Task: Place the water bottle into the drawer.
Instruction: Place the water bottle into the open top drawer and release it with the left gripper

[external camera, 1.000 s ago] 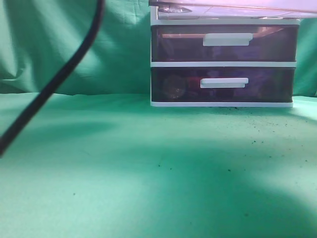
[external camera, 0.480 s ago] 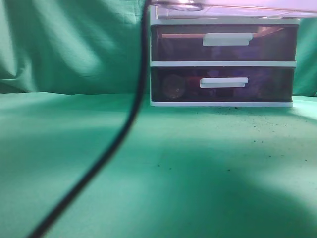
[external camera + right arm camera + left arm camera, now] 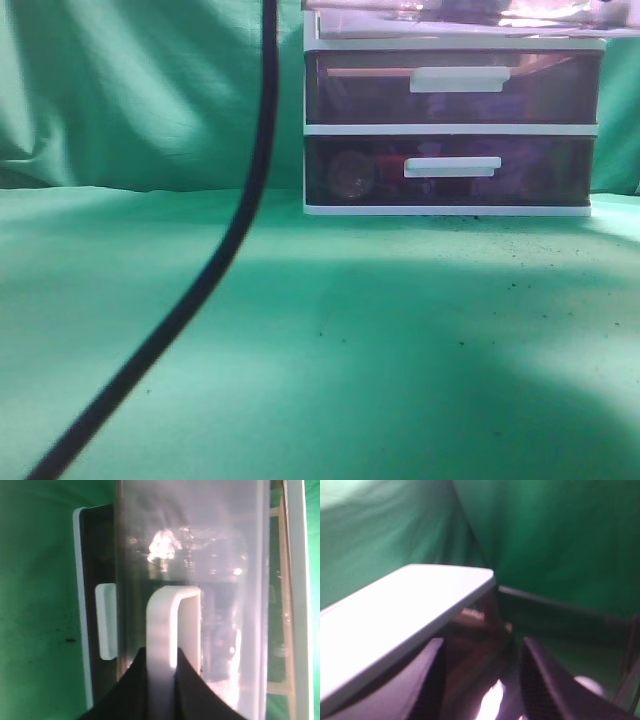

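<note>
Now, line by line:
Unit: a white-framed drawer unit [image 3: 450,128] stands at the upper right of the exterior view, on the green surface [image 3: 330,350], with a green cloth [image 3: 130,90] behind it.
Purple drawers: two dark purple drawers [image 3: 450,85] are shut in the frame, one above the other, each with a white handle.
Drawer: the pink translucent drawer [image 3: 460,15] is at the very top edge of the exterior view, above the purple ones; only a thin strip of it is seen there. In the right wrist view it fills the centre as a pale, glossy panel [image 3: 190,555] that comes forward over the dark drawers.
Handle: the white bar handle [image 3: 172,625] of the drawer is at the lower centre of the right wrist view.
Right fingers: the right gripper [image 3: 161,685] is at the bottom centre of its view, and its dark fingers [image 3: 197,692] are clenched on the two sides of the handle.
Left fingers: the left gripper [image 3: 480,690] is at the bottom of the blurred left wrist view; its two fingers [image 3: 545,680] are well apart, released. A bright blurred patch is between them; what it is I cannot tell.
Unit top: a white slab [image 3: 405,610] crosses the left of this view.
Cable: a black cable [image 3: 240,230] runs from the top centre to the lower left of the exterior view, close to the camera.
Bottle: not clearly seen in any view.
</note>
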Robot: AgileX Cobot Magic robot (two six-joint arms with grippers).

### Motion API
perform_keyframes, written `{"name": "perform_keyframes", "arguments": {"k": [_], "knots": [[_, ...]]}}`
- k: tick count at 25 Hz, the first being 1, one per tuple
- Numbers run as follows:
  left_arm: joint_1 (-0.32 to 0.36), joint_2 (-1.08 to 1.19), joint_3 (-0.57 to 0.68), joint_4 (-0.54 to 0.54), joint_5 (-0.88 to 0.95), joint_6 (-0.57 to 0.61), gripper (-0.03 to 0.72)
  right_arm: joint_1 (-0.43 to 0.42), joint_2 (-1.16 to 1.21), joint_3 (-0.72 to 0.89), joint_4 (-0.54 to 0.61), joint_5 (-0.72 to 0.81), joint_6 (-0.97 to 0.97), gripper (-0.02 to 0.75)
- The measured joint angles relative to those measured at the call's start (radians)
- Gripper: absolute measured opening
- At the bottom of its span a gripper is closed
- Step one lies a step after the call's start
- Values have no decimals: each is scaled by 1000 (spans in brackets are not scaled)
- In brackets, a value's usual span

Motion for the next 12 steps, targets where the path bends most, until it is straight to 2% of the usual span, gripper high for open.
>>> {"name": "perform_keyframes", "arguments": {"k": [3,4,5,7,12], "knots": [[-2,-71,0,22,309,0,130,0,0,5,2,-36,-8,85],[0,-96,2,37,408,2,77,2,2,7,4,-60,-8,85],[2,-130,2,50,497,2,55,3,7,9,4,-97,-10,85],[2,-209,3,73,643,2,66,3,22,9,4,-179,-32,85],[2,-421,3,73,1002,-59,66,-22,110,-70,4,-232,-139,85]]}}
